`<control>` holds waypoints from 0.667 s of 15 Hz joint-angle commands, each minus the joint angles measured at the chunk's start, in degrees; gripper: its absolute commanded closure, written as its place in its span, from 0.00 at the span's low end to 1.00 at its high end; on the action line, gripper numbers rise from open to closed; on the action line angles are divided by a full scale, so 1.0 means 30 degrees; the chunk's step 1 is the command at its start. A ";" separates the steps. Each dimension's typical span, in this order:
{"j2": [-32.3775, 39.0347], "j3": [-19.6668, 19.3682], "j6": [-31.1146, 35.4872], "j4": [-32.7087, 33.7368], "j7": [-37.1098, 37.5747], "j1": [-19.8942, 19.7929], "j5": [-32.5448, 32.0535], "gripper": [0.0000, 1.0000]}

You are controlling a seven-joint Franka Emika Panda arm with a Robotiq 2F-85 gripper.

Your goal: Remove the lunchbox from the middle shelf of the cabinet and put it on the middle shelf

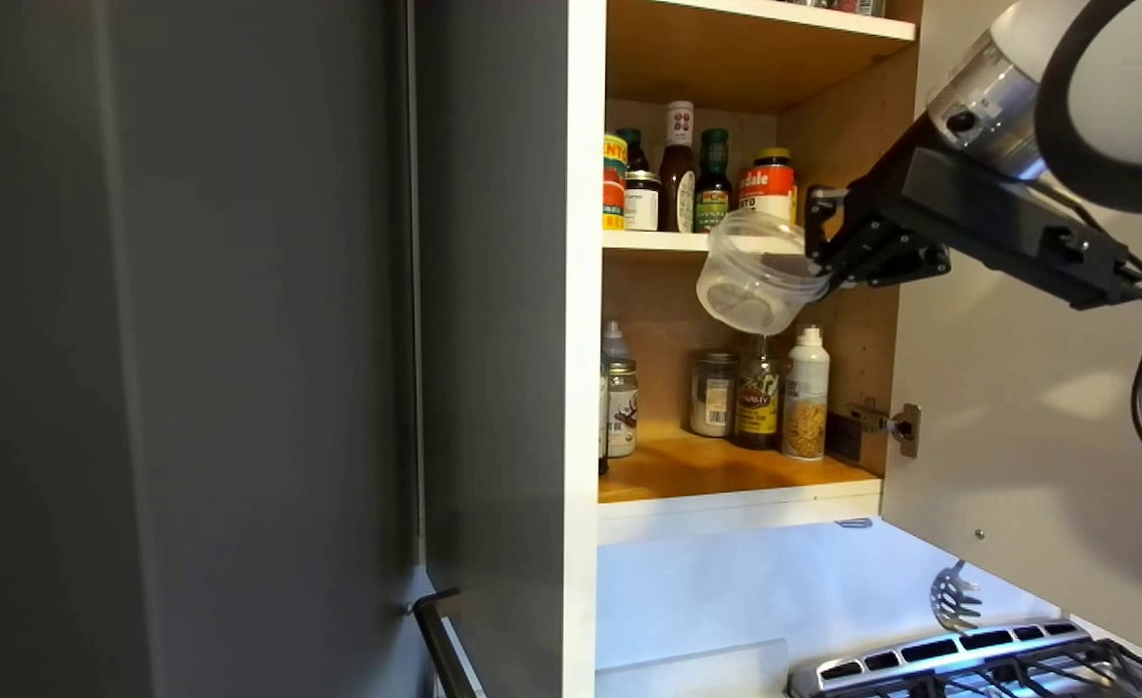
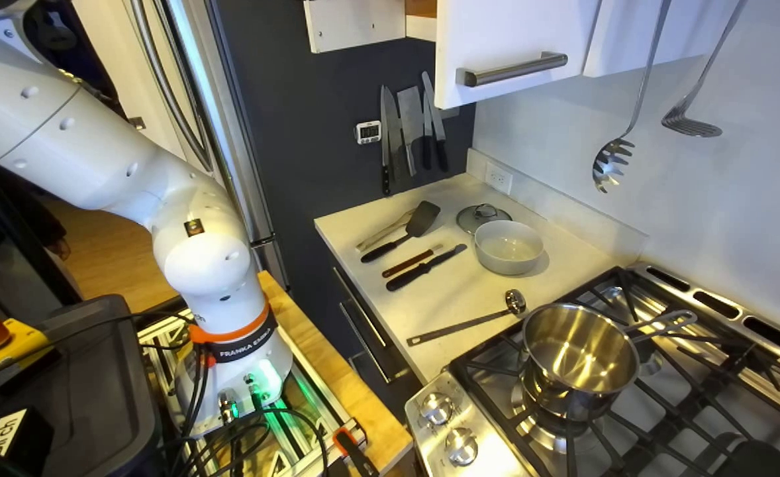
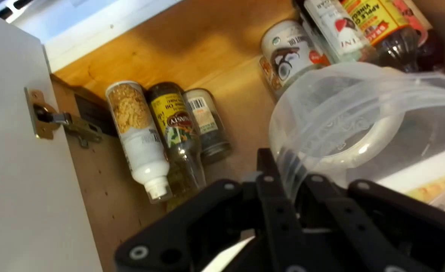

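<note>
One lunchbox [image 1: 745,299], tilted, hangs before the middle shelf [image 1: 653,240], its rim pinched in the one tool [image 3: 291,179]; three containers [image 1: 757,405] stand by one door hinge [image 1: 906,429] below.

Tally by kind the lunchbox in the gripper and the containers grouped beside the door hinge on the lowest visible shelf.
Lunchbox: 1
Yellow-labelled bottle: 1
Barcoded jar: 1
White-topped can: 1
Total: 4
</note>
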 commanded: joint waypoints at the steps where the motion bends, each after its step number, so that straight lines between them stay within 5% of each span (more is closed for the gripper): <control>1: 0.0264 -0.0415 0.0856 0.1106 -0.0417 0.0138 0.0725 0.97; 10: 0.0639 -0.0275 0.1128 0.1919 -0.0120 -0.0132 0.0905 0.90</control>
